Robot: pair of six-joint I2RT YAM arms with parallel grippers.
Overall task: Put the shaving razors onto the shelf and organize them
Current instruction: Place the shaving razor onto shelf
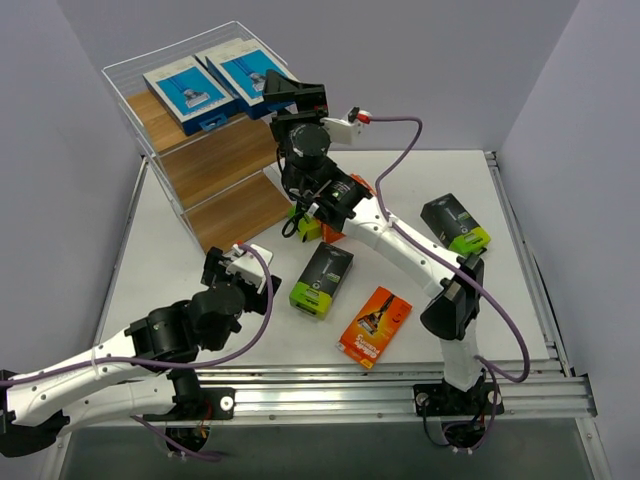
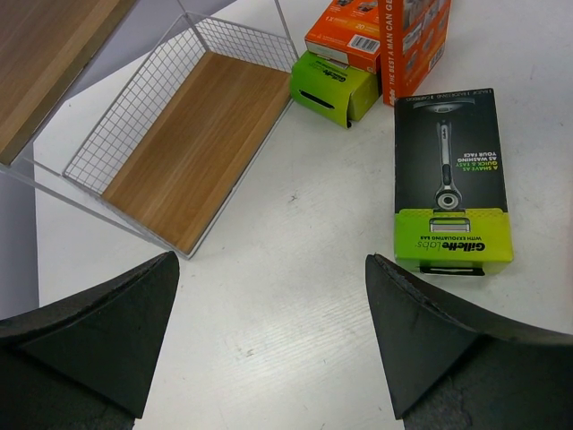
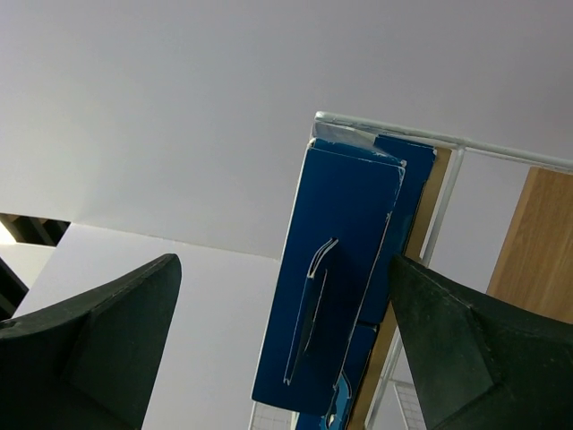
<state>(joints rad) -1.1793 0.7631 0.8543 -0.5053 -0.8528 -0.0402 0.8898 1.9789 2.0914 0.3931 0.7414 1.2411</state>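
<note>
The shelf [image 1: 215, 160] stands at the back left, with three blue-and-white razor packs [image 1: 182, 88] [image 1: 240, 72] lying on its top tier. My right gripper [image 1: 274, 88] is at the right end of that tier and open. In the right wrist view the blue pack's [image 3: 345, 269] edge lies between the spread fingers, touching neither. My left gripper [image 2: 270, 260] hangs open over bare table by the shelf's bottom board [image 2: 192, 143]. A black pack with a lime-green end [image 2: 452, 179] lies just right of it.
On the table lie another black-and-lime pack [image 1: 456, 224] at the right and an orange pack [image 1: 375, 327] near the front. More orange and lime packs [image 2: 376, 54] sit under the right arm beside the shelf. Grey walls close in both sides.
</note>
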